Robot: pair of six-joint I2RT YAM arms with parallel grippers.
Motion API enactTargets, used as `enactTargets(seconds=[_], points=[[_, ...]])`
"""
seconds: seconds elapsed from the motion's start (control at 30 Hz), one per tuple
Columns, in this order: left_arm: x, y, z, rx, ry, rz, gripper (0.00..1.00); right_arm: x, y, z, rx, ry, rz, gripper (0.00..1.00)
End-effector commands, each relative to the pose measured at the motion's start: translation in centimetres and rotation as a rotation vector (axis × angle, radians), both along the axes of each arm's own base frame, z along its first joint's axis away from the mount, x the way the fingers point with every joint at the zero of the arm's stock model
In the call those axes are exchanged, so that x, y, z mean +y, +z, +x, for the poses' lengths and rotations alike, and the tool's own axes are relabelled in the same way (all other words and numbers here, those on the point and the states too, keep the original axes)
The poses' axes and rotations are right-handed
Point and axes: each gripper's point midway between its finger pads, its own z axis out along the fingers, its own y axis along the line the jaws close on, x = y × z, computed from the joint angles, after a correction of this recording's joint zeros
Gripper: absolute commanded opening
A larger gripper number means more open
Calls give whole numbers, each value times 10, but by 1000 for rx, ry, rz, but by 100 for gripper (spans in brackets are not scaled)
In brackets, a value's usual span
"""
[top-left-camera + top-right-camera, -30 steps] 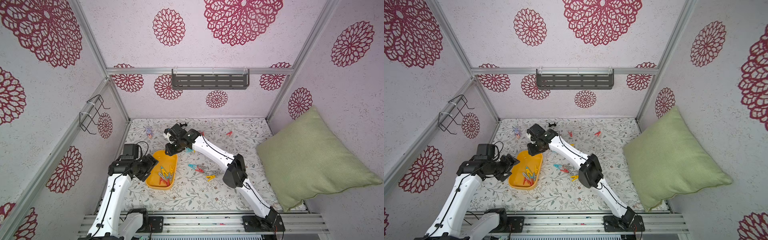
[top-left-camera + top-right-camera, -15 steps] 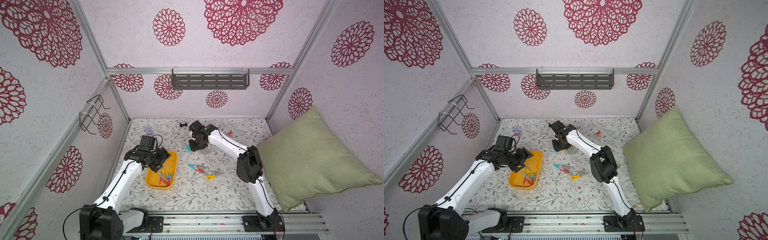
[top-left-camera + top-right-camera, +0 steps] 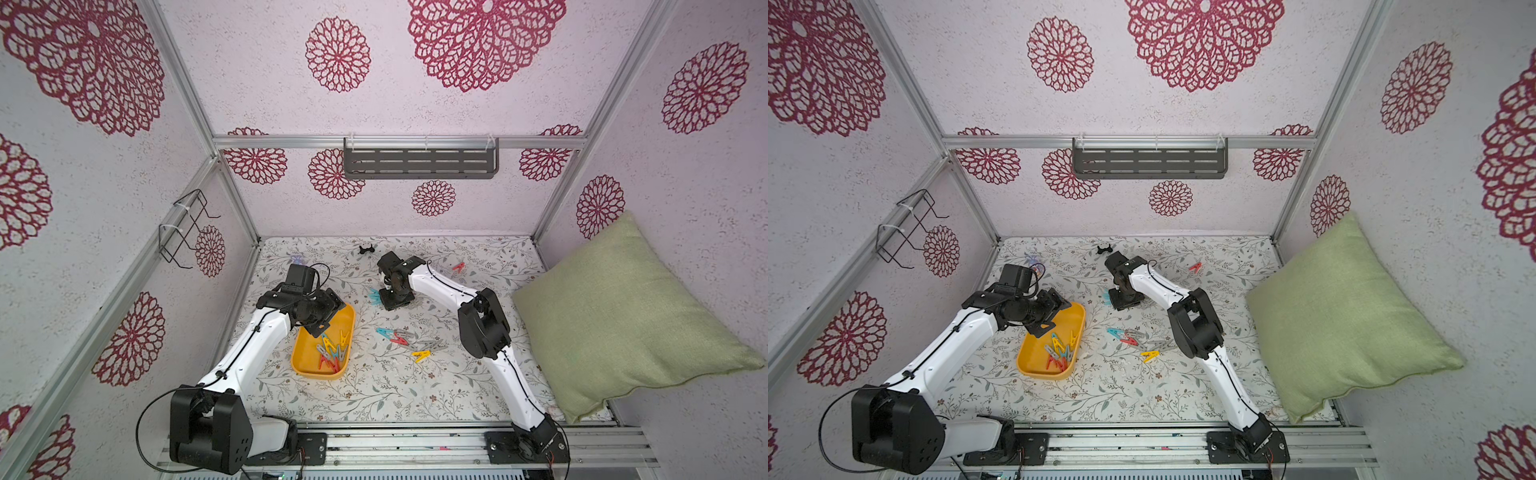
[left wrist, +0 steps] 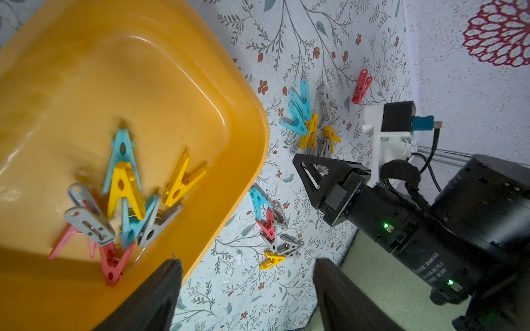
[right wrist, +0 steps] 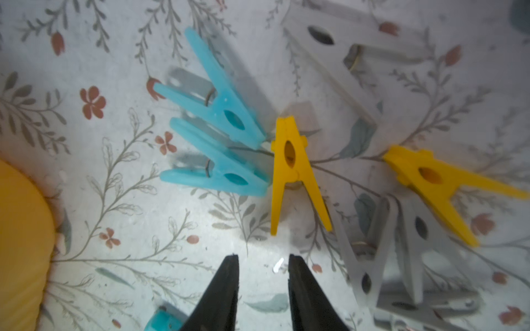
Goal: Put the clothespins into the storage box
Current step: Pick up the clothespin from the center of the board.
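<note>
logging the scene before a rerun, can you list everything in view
storage box: one, yellow-orange, left of table centre
clothespins in box: about nine, red, yellow, teal, grey, near end
loose clothespins: over a dozen, same colours, two clusters mid-table
red clothespins: two, apart, far side
black clip: one, far edge
pillow: one, green, right side
shelf: one, grey, back wall
wire rack: one, black, left wall
left gripper: open, empty, over the box's far end
right gripper: open, empty, low over the farther cluster
</note>
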Motion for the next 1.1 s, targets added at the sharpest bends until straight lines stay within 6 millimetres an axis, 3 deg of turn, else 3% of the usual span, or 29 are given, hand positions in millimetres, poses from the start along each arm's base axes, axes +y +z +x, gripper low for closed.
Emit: enactTargets(seconds=[0.0, 0.37, 0.57, 0.73, 0.93, 1.07], points=[[-6, 7, 10, -32, -20, -6, 80, 1, 8, 7, -15, 15, -3, 34], [-7, 6, 15, -16, -38, 2, 80, -2, -12, 22, -16, -5, -62, 31], [-6, 8, 14, -15, -41, 8, 80, -2, -14, 25, -21, -7, -65, 16], [-4, 11, 15, -25, -39, 12, 80, 1, 8, 32, -68, -9, -36, 10], [8, 20, 13, -48, -25, 28, 80, 9, 55, 41, -153, -12, 20, 7], [23, 25, 8, -57, -1, 37, 80, 23, 85, 34, -184, 16, 81, 7]])
